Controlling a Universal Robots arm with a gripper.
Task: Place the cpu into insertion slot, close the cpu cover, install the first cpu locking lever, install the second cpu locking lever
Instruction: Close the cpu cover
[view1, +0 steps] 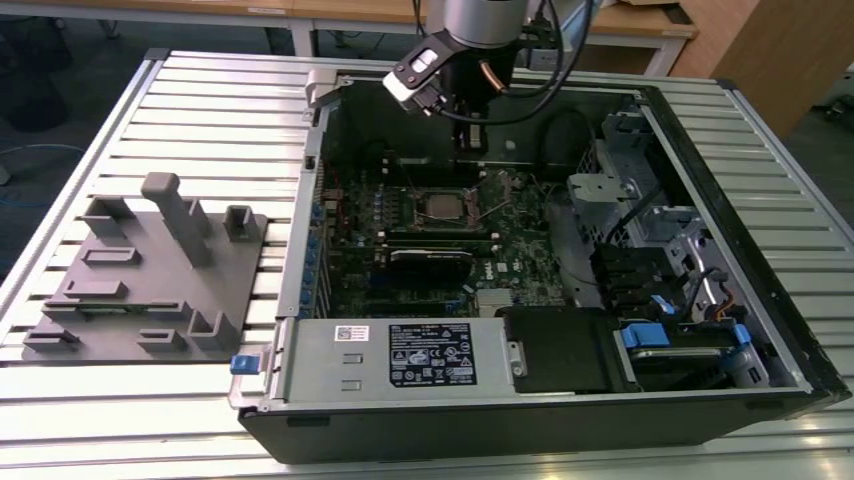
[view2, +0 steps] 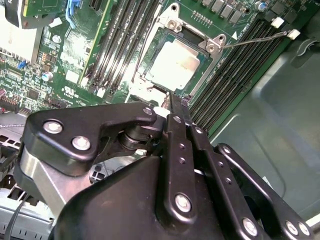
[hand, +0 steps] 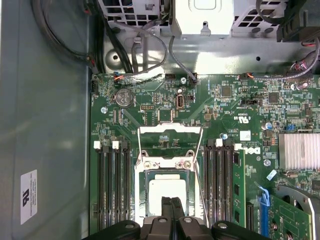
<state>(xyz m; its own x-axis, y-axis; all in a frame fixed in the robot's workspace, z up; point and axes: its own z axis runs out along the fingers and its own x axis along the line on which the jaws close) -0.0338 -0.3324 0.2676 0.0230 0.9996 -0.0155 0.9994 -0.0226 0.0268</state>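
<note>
My fingers (hand: 171, 201) are shut together and empty, just above the cpu (hand: 167, 191). It sits in the insertion slot (hand: 143, 196) with the cpu cover raised open. A locking lever (view2: 255, 38) stands unlatched; I judge it needs pressing down and hooking.

A dull silver-tan top is seen on the small flat square cpu (hand: 159, 189), framed by the thin bright silver metal socket frame (hand: 167, 164). The broad flat motherboard (hand: 225, 110) is coloured green, its long narrow memory slots (hand: 119, 190) black. Parallel ribs are shown across the pale grey slatted metal table (view1: 200, 100).
</note>
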